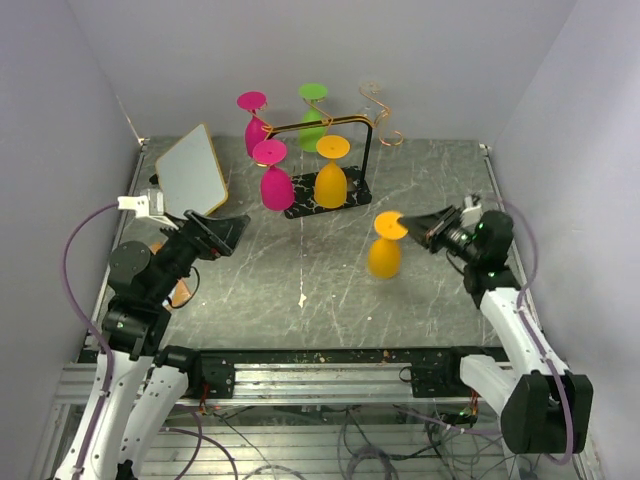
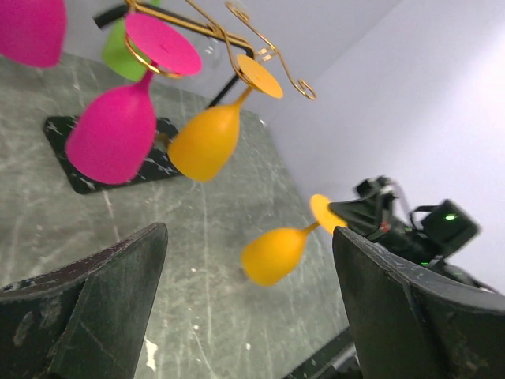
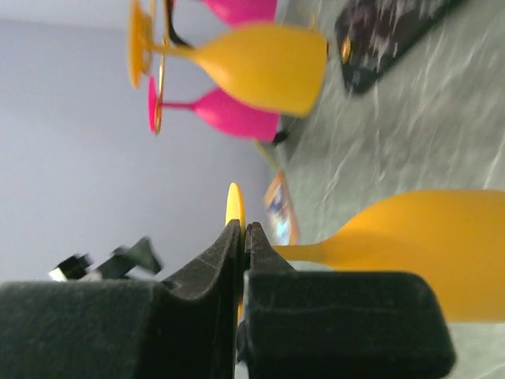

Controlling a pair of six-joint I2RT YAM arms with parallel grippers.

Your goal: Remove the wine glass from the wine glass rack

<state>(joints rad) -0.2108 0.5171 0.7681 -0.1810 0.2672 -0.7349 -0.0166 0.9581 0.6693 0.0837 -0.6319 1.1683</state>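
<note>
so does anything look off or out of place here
One orange wine glass hangs away from the wine glass rack, right of it, pinched by its foot in the shut right tool, bowl down and tilted over the table. The other coloured glasses hang on the rack. Nothing looks spilled or broken.

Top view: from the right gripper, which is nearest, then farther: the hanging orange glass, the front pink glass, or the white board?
1. The hanging orange wine glass, right side of the wine glass rack, nearest the right gripper.
2. The front pink wine glass, left of it.
3. The white board, far left.
</note>
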